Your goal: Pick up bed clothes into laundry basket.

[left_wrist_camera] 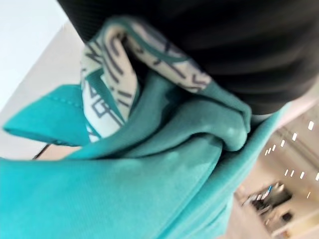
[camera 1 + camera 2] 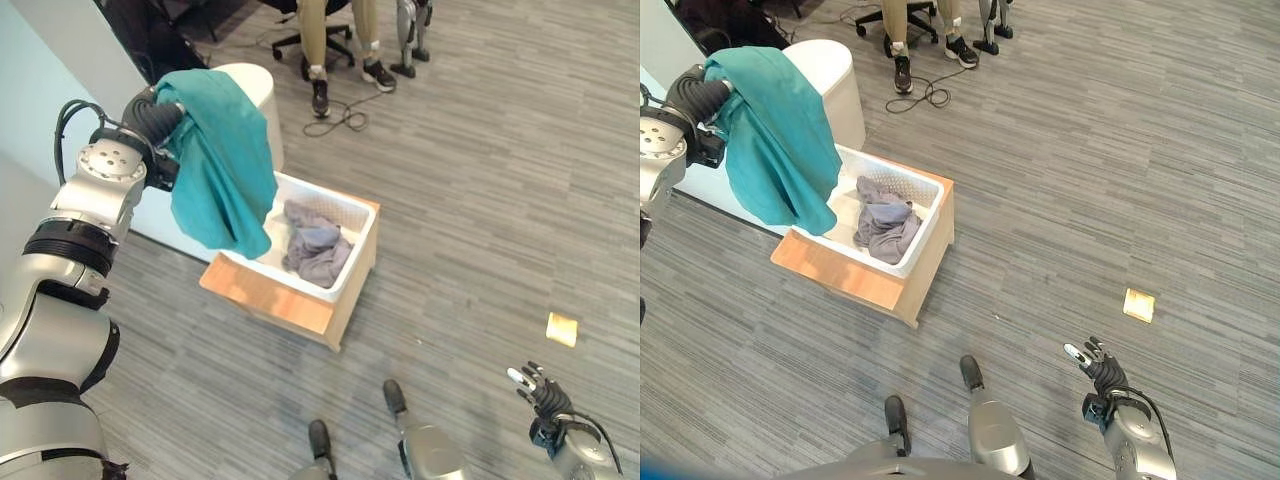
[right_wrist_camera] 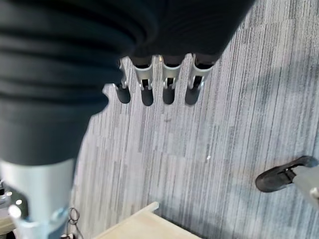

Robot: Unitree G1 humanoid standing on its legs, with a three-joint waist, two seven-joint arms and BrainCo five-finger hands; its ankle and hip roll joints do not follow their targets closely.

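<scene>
— Teal sheet: where is it?
— Draped over your left hand, hanging above the white basket's near edge; finger grip can't be judged. Grey clothes lie inside.
— Right hand?
— Fingers straight, holding nothing, well above the floor.

Teal cloth garment with white patterned lining hangs draped from raised left hand, folds falling over near-left corner of basket; white perforated plastic laundry basket, rectangular, sits in light wooden frame on grey floor; crumpled grey cloth lies inside basket, toward right side.
</scene>
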